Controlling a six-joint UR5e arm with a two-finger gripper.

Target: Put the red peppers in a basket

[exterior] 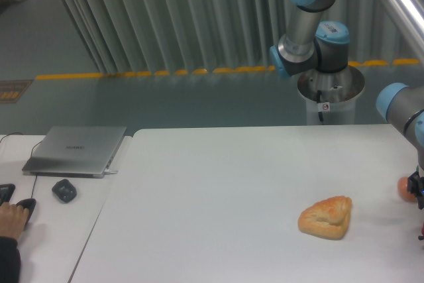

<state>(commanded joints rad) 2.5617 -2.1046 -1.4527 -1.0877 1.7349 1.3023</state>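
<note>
Only a thin dark-red sliver of the red peppers (pixel 421 234) shows, on the table at the right edge of the frame. No basket is in view. Of my gripper (pixel 418 184), just a dark piece of the body shows at the right edge, beside a round orange-pink ball (pixel 405 188) and above the sliver. Its fingers are cut off by the frame, so I cannot tell whether they are open or shut. The arm's blue-capped elbow (pixel 397 101) rises above it.
A golden bread piece (pixel 326 217) lies on the white table (pixel 218 190) at centre right. On the side desk at left sit a closed laptop (pixel 76 150), a dark mouse (pixel 63 190) and a person's hand (pixel 11 217). The robot base (pixel 329 87) stands behind the table.
</note>
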